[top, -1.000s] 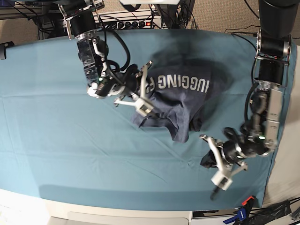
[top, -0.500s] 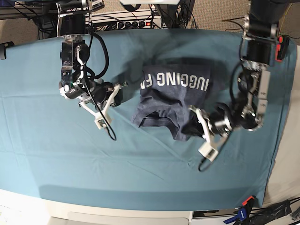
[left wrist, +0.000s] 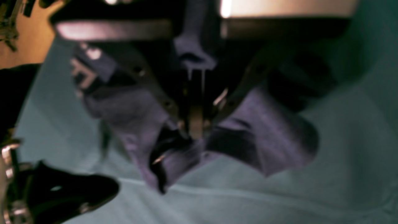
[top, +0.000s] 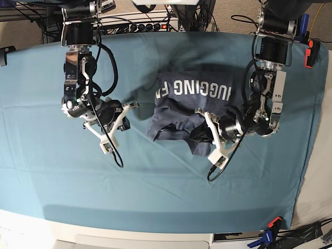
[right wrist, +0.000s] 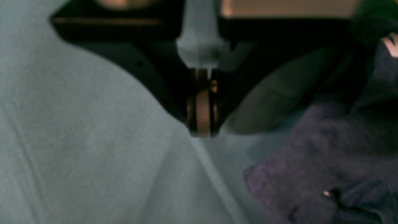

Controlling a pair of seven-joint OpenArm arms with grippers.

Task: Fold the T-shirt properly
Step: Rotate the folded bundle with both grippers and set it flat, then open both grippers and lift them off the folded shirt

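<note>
Shirt look: the T-shirt (top: 194, 106) is heathered slate-blue, bunched into a rough heap rather than flat, with folds and a dark pocket of shadow along its far edge; my left wrist view shows its cloth (left wrist: 264, 133) as purplish and crumpled.
Shirt place: on the teal cloth (top: 155, 181) covering the bench, around the middle, a little toward the near edge and toward my left arm's side.
Shirt axis: the long side of the heap runs along the bench's length, parallel to the far edge; a lobe of cloth hangs toward the far edge.
Writing: white block letters read upside down from the base view, "UGGING" with part of another word, perhaps "F", at the end nearer my right arm; the rest is folded under.
Left gripper (top: 211, 137): jaws together, at the far side of the heap; the wrist view is blurred, and the tip (left wrist: 196, 124) hovers above the T-shirt, holding nothing, cloth bunched on both sides.
Right gripper (top: 111, 136): jaws pressed together, holding nothing, low over bare teal cloth (right wrist: 77, 155) just beside the shirt's end; the shirt's edge (right wrist: 311, 174) lies apart from the tip (right wrist: 202, 116).
</note>
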